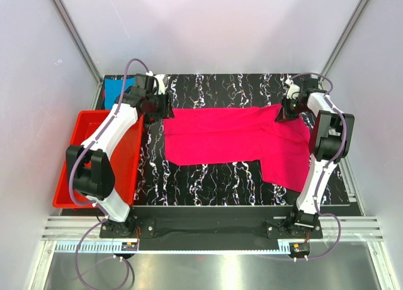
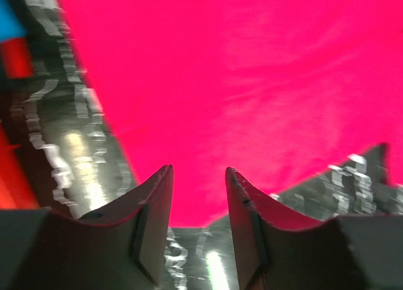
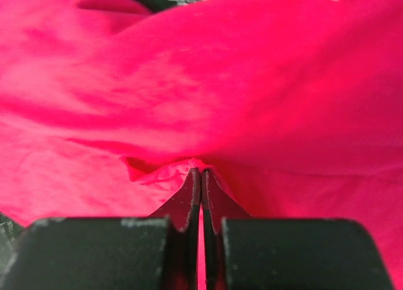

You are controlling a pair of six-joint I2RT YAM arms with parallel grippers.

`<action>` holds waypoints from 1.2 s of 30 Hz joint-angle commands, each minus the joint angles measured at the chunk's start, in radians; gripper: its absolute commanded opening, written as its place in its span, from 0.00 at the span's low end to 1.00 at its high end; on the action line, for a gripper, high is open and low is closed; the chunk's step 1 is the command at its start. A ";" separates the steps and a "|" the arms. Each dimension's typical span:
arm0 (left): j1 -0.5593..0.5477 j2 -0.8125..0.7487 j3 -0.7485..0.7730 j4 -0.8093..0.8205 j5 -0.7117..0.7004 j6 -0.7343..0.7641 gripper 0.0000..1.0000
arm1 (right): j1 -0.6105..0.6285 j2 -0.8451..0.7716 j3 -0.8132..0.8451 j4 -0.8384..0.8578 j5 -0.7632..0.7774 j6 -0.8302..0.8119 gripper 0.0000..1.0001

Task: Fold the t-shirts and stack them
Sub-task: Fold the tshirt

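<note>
While a rigid red plastic tray sits at the left edge of the black marbled bench, a bright turquoise-blue cloth t-shirt lies in the far left corner, mostly hidden behind the left arm. Just right of it, the left fingers hover about half open with nothing between them. The left edge of the bright magenta-pink cloth t-shirt lies just ahead of their tips. That shirt is spread flat across the middle of the bench, its long axis running left to right, with one section reaching toward the near right corner. At its far right end, the right fingers are pinched fully together on a raised fold of pink cloth. So each arm is nearest its own end of the shirt. The left wrist view is blurred, and whether the right fingers hold a sleeve or a hem cannot be told.
</note>
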 commanded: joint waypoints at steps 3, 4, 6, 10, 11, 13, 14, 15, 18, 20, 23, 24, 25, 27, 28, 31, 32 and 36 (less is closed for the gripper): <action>0.000 0.054 0.038 0.013 -0.130 0.177 0.41 | 0.024 -0.185 -0.040 0.084 -0.048 0.053 0.00; 0.000 0.063 0.041 0.010 -0.126 0.209 0.42 | 0.029 -0.202 -0.043 0.085 -0.048 0.059 0.00; -0.002 0.074 0.019 0.027 -0.114 0.224 0.42 | 0.033 -0.222 -0.061 0.088 -0.040 0.059 0.00; -0.051 0.112 0.018 0.015 -0.153 0.339 0.43 | 0.043 -0.267 -0.096 0.114 -0.046 0.060 0.00; -0.063 0.118 0.016 0.012 -0.161 0.355 0.43 | 0.043 -0.268 -0.102 0.116 -0.048 0.062 0.00; -0.098 0.155 0.019 0.003 -0.204 0.392 0.43 | 0.043 -0.268 -0.104 0.105 -0.049 0.064 0.00; -0.108 0.167 0.019 -0.002 -0.224 0.404 0.43 | 0.043 -0.271 -0.112 0.104 -0.046 0.065 0.00; -0.117 0.181 0.019 -0.005 -0.244 0.418 0.43 | 0.043 -0.280 -0.118 0.108 -0.042 0.065 0.00; -0.129 0.218 0.002 -0.001 -0.279 0.433 0.42 | 0.043 -0.294 -0.132 0.127 -0.031 0.064 0.00; -0.131 0.250 0.001 0.010 -0.308 0.438 0.41 | 0.043 -0.294 -0.124 0.121 -0.036 0.065 0.00; -0.135 0.314 0.053 0.006 -0.334 0.458 0.40 | 0.043 -0.300 -0.122 0.119 -0.042 0.070 0.00; -0.135 0.330 0.067 0.001 -0.351 0.464 0.39 | 0.043 -0.303 -0.125 0.125 -0.043 0.071 0.00; -0.137 0.354 0.079 0.001 -0.377 0.473 0.38 | 0.043 -0.308 -0.133 0.133 -0.048 0.071 0.00; -0.138 0.374 0.099 -0.002 -0.412 0.491 0.36 | 0.043 -0.311 -0.133 0.128 -0.046 0.065 0.00; -0.138 0.385 0.102 -0.002 -0.434 0.494 0.35 | 0.043 -0.310 -0.132 0.124 -0.042 0.064 0.00; -0.138 0.393 0.108 0.018 -0.425 0.513 0.35 | 0.043 -0.308 -0.129 0.125 -0.039 0.059 0.00; -0.138 0.397 0.113 0.016 -0.420 0.516 0.35 | 0.043 -0.308 -0.127 0.124 -0.037 0.057 0.00; -0.138 0.425 0.137 0.007 -0.437 0.525 0.35 | 0.043 -0.296 -0.119 0.114 -0.023 0.048 0.00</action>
